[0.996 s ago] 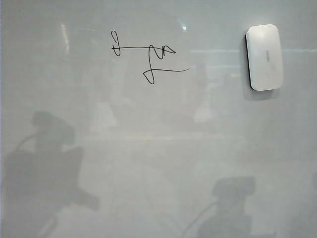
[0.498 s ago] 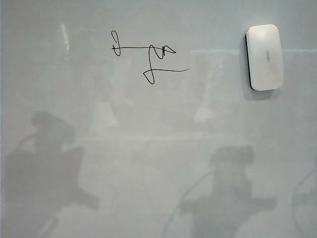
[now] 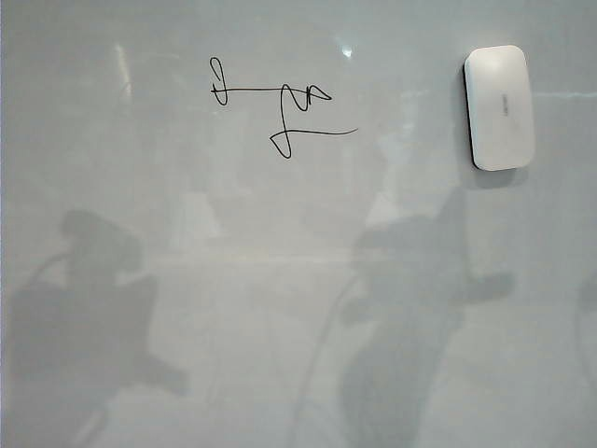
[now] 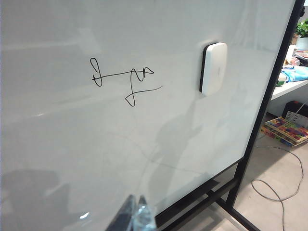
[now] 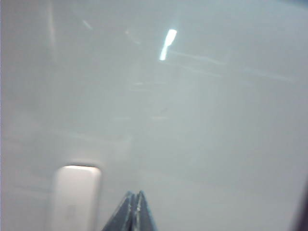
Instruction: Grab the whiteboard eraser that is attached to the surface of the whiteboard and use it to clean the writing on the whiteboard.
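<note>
1. Your whiteboard (image 3: 280,280) fills the exterior view, glossy pale grey, with only arm shadows on its lower part; neither arm itself shows there.
2. The whiteboard eraser (image 3: 500,107) sits stuck to the board at the upper right of that view, upright, long side vertical, a tiny grey mark at its centre.
3. The writing (image 3: 280,110) is a thin black looping scribble with two horizontal strokes, upper centre-left, well apart from the eraser and untouched.
4. Your left gripper (image 4: 134,216) shows only as fingertips in its wrist view, pressed together with nothing between them, well away from the writing (image 4: 126,78) and the eraser (image 4: 214,67).
5. In that same view you can see the board's black frame (image 4: 269,101), and past it a floor with a loose cable (image 4: 281,185) and a colourful box (image 4: 284,130).
6. Your right gripper (image 5: 134,211) has its fingertips clenched together, empty, facing the board; the picture is blurred.
7. The eraser (image 5: 74,197) lies well ahead of those tips and to their left, apart from them.
</note>
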